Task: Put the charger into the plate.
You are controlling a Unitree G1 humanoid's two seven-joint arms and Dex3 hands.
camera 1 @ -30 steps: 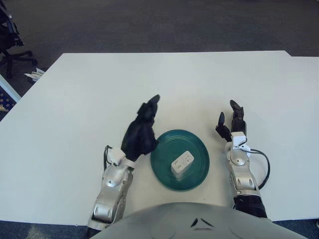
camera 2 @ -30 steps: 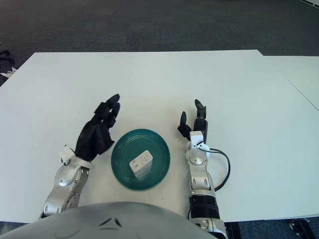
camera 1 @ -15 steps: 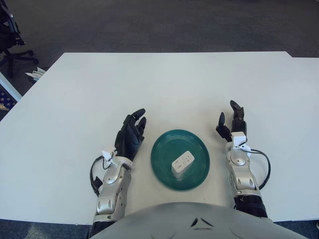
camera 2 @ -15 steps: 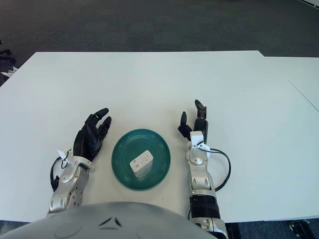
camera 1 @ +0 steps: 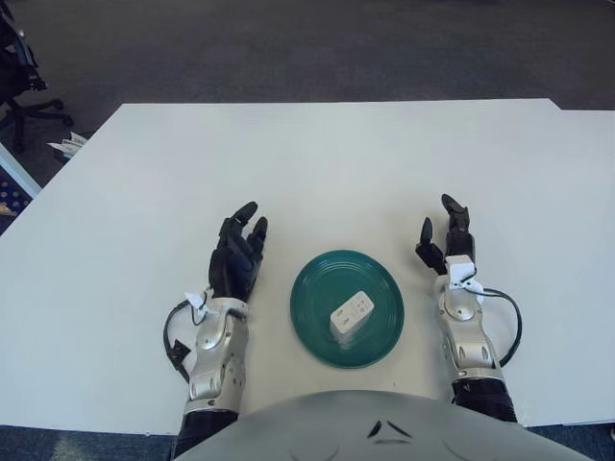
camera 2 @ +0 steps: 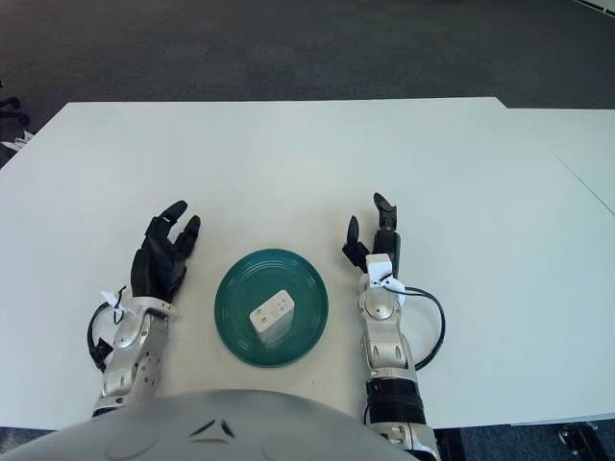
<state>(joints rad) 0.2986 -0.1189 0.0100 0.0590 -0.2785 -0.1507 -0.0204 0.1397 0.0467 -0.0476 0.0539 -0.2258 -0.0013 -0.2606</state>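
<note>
While both hands flank it, the charger lies inside the plate, a white block with small dark marks on its top face, sitting a little toward the near side of the dish and turned at a slant. The plate is dark green and round, and it rests on the white table close to the near edge, directly ahead of the robot's body. To its left the left hand shows with its black fingers spread and pointing away from the robot, holding nothing, clearly apart from the plate's rim. To the plate's right the right hand likewise points forward with its fingers loosely parted and empty, also apart from the rim; a black cable loops out from its silver forearm. Whether the right hand touches the tabletop cannot be told, while the left hand is raised clear of it. Beyond the table's far edge lies dark carpet, and at the far left a chair base and some small objects on the floor show only in part.
</note>
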